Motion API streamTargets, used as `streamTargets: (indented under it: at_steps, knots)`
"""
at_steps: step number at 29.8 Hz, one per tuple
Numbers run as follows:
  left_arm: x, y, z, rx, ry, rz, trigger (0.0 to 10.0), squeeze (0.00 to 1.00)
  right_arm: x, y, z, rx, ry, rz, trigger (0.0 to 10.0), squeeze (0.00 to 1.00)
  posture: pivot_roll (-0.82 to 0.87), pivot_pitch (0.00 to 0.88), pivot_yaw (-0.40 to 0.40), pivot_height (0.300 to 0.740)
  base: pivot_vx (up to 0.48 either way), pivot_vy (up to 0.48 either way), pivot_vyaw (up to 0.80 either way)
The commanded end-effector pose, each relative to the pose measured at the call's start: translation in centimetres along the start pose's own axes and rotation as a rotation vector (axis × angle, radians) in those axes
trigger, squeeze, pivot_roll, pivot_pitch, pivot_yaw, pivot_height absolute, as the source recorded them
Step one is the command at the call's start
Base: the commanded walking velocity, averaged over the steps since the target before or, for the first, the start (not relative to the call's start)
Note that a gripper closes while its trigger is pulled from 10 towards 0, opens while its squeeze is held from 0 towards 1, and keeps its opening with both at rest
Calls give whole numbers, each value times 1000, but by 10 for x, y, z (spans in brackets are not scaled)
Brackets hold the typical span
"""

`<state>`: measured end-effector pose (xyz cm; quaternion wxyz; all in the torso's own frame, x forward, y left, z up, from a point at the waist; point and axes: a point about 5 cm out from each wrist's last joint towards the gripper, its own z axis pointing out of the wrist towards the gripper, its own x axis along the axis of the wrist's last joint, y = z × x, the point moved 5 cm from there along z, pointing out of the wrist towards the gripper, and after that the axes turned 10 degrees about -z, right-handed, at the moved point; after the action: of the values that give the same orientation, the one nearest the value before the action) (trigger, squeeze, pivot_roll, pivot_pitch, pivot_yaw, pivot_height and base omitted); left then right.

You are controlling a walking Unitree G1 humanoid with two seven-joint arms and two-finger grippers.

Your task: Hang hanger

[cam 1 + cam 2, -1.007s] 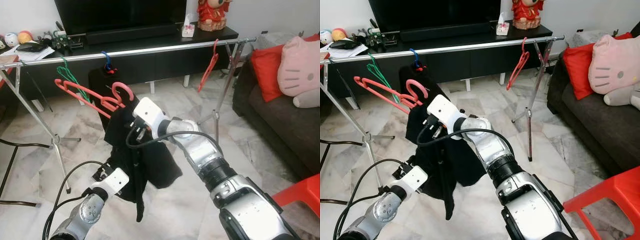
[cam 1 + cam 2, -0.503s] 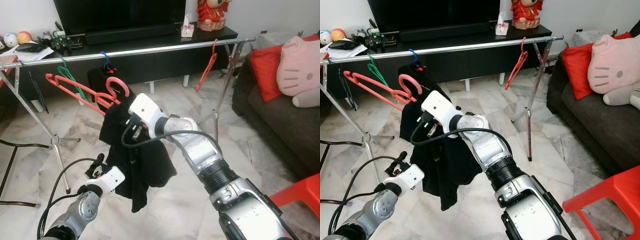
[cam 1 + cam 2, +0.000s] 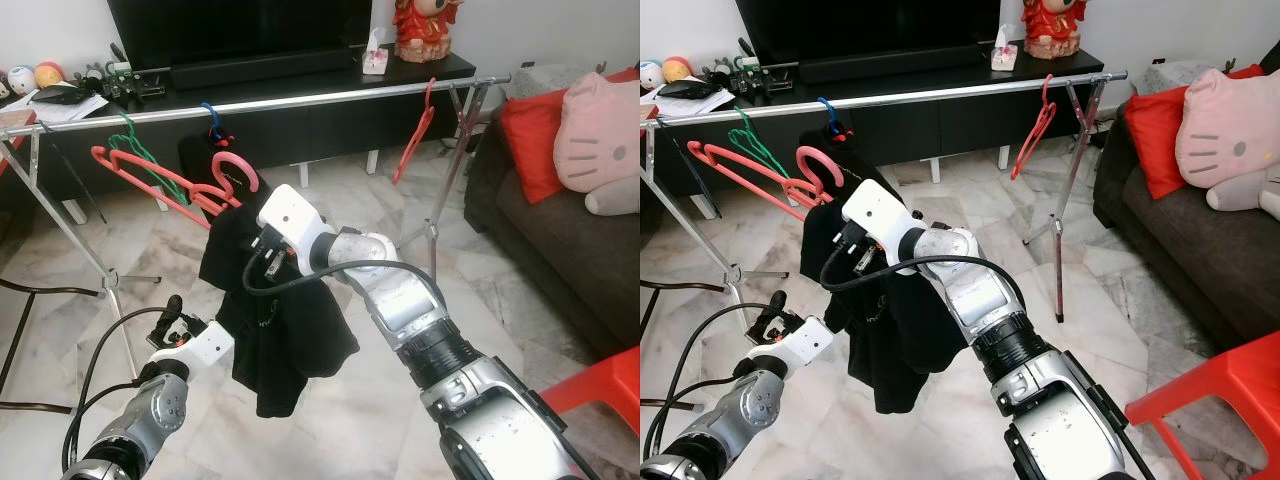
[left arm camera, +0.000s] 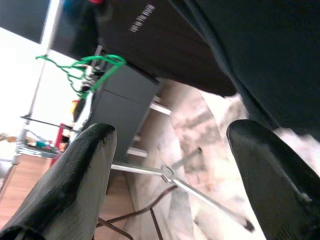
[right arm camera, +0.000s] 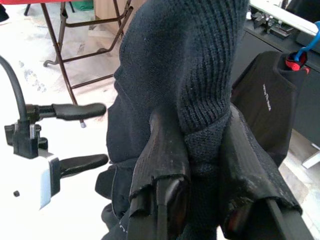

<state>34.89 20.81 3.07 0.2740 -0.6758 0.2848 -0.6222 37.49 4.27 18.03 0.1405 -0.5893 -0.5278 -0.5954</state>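
Observation:
A black garment (image 3: 285,320) hangs from a pink hanger (image 3: 170,185) whose hook (image 3: 238,170) rises just below the silver rack rail (image 3: 300,100). My right gripper (image 3: 258,268) is shut on a fold of the garment's knit fabric (image 5: 200,75) near the hanger's neck; the right wrist view has both fingers (image 5: 165,150) pinching it. My left gripper (image 3: 172,320) stands open low at the left, beside the garment's lower edge and apart from it, with nothing between its fingers (image 4: 85,165).
On the rail hang a green hanger (image 3: 140,155), a blue hanger with a dark garment (image 3: 213,125) and a red hanger (image 3: 415,135). Rack legs (image 3: 440,190) stand on the marble floor. A sofa (image 3: 560,230) and a red chair (image 3: 600,385) lie to the right, a TV stand (image 3: 300,80) behind.
My left gripper has drawn back to the left, away from the garment's lower part. My right gripper has lifted the hanger and garment slightly toward the rail.

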Motion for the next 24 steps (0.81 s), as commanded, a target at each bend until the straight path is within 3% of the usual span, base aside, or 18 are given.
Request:
streamTargets:
  at_steps: [1, 13, 21, 24]
  knots:
    - [2, -8, 2, 24, 10, -25, 10000, 0, 18, 1, -1, -6, 59, -24, 0, 0, -110, 0, 69, 740, 0, 0, 0]
    - [-29, 39, -20, -299, -124, 93, 10000, 0, 18, 6, 0, -25, 47, -37, 0, 0, -106, 0, 70, 740, 0, 0, 0]
    - [-28, 40, -19, -301, -123, 77, 10000, 0, 25, 7, 1, -27, 66, -37, 0, 0, -108, 0, 72, 740, 0, 0, 0]
    - [-19, 37, -13, -275, -102, 34, 10000, 0, 29, 6, 2, -24, 77, -35, 0, 0, -108, 0, 72, 740, 0, 0, 0]
